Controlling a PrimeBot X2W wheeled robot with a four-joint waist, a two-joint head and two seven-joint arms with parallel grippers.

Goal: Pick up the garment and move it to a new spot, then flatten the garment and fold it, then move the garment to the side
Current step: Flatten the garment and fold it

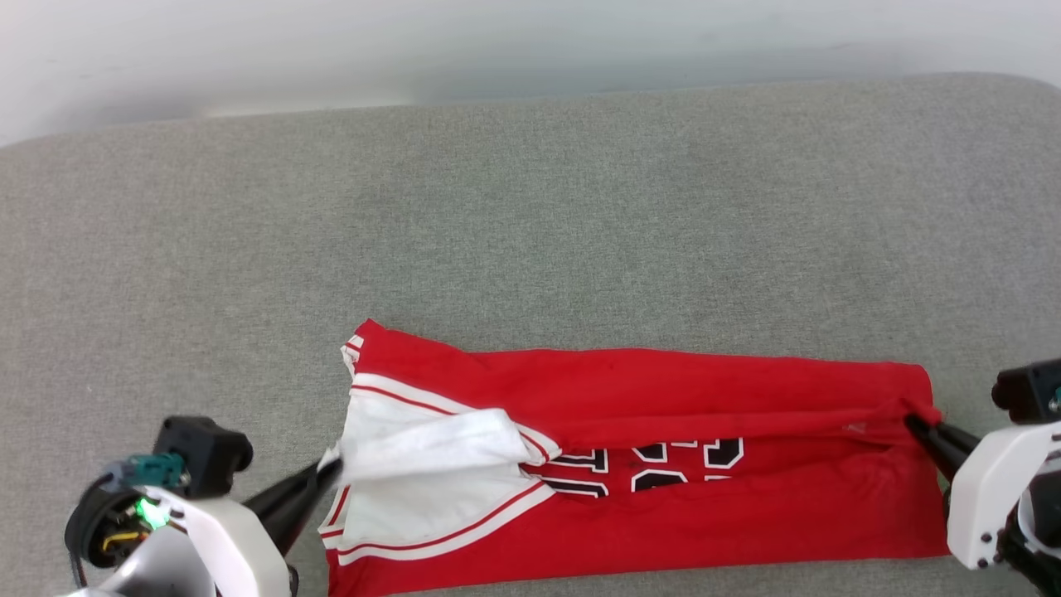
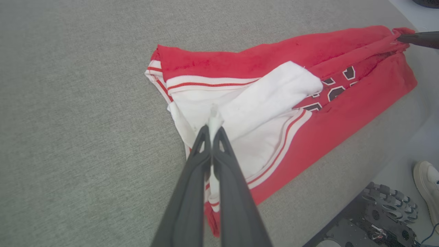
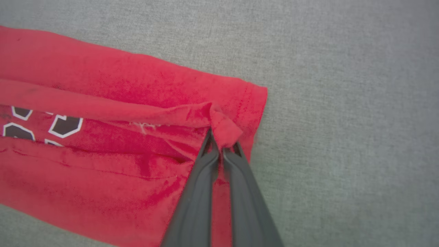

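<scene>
The garment, a red jersey with white sleeves, is lying across the lower half of the head view. It is stretching as a long band over the grey fabric-covered worktop. Its upper long edge is folding down over the middle, so the shirt is sitting partly doubled rather than flat.

The left hand is pinching shut on a small tuft of white sleeve cloth at the lower left of the head view. The right hand is clamping shut on a bunched knot of red hem at the lower right of that view. The cloth between them is looking lightly taut.

These are the risks as I am judging them:
- Both hands are holding very little cloth, so a firm pull could be making one slip, most likely at the thin white tuft.
- Uneven pulling by the two hands could be skewing the fold.
- The garment's near edge is sitting close to the worktop's edge, so dragging it toward the bottom of the frame could be sending it over.
- The loose white sleeve is lying crumpled over the chest and may be getting trapped inside the fold, leaving a lump.

For writing, black numerals with white outlines are showing at the centre. The fold is covering their tops, so I am not managing to read the digits. A small pale mark near the right hand is too small to read. I am not making out any brand name.
</scene>
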